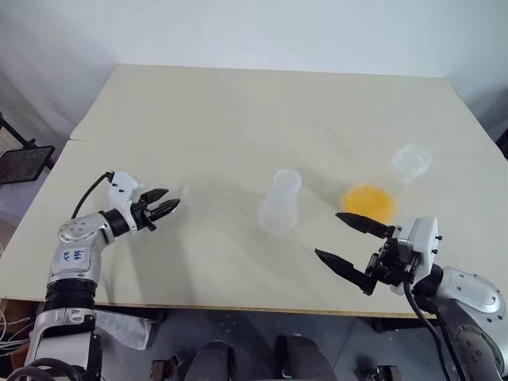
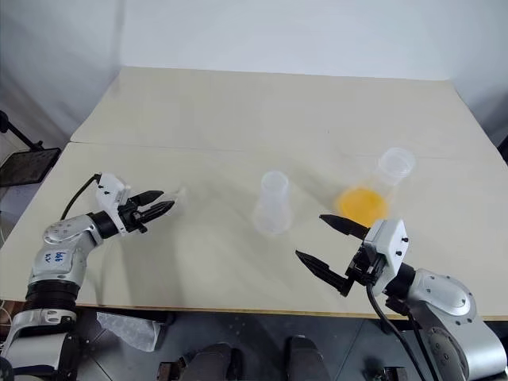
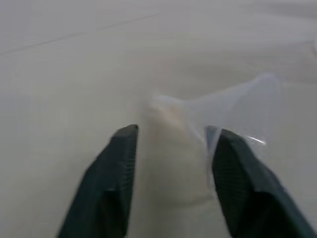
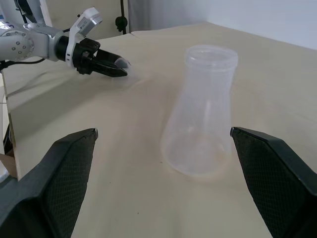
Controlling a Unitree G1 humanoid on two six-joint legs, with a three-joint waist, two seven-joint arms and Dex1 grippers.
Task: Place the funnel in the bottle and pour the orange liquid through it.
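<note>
Left gripper [image 1: 168,204], centre-left, reaches level; its narrowed fingers straddle the funnel [image 3: 233,106], grip unconfirmed. Right gripper [image 1: 344,237], lower right, gapes wide, holding nothing. Bare table [image 1: 238,119] surrounds the bottle [image 1: 281,202].

Beige table [image 1: 238,103] with a seam, plain white wall [image 1: 238,32] behind, black stand [image 1: 24,163] at left
</note>
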